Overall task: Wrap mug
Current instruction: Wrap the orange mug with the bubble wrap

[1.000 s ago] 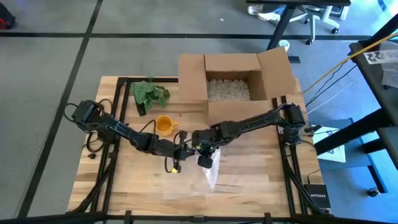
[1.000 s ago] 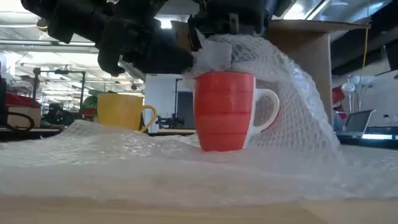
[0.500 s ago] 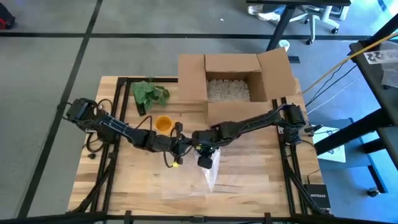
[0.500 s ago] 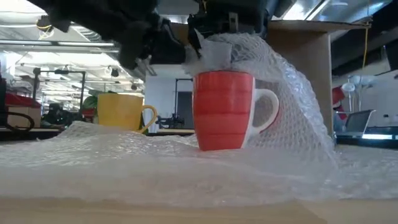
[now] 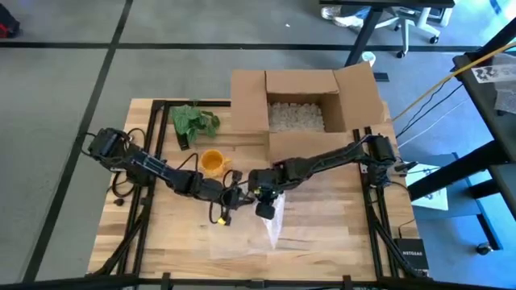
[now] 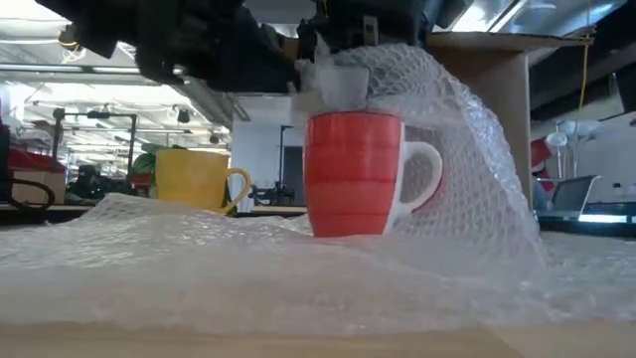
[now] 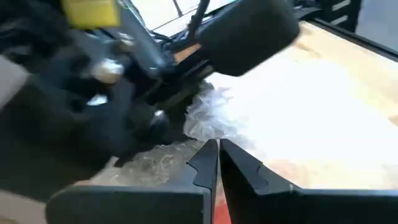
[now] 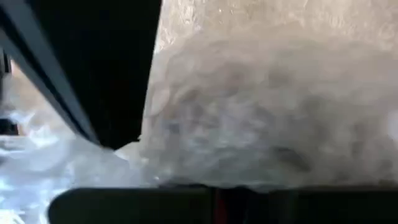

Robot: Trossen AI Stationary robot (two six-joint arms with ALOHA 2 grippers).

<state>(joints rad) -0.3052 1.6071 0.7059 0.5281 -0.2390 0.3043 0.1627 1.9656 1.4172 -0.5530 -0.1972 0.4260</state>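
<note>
Pulling back slightly, left pincer [image 7: 217, 163] now sits pressed together at the mug's rim, after reaching further across half a second ago. Right pincer [image 5: 264, 196] pinches the clear bubble-wrap sheet [image 6: 467, 149] draped over the red ribbed ceramic mug [image 6: 353, 174]. Mug has nudged a touch left and stands upright mid-bench [image 5: 161, 242]; handle side covered, front bare. Wrap maybe half done. Yellow mug [image 6: 197, 177] idle behind.

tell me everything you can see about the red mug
The red mug stands upright on the bubble wrap, glossy like ceramic, with ribbed red sides and a white handle showing on the picture's right in the low view. Wrap is draped over its rim and down the handle side; its front stays bare. The yellow mug stands apart, behind it.
</note>
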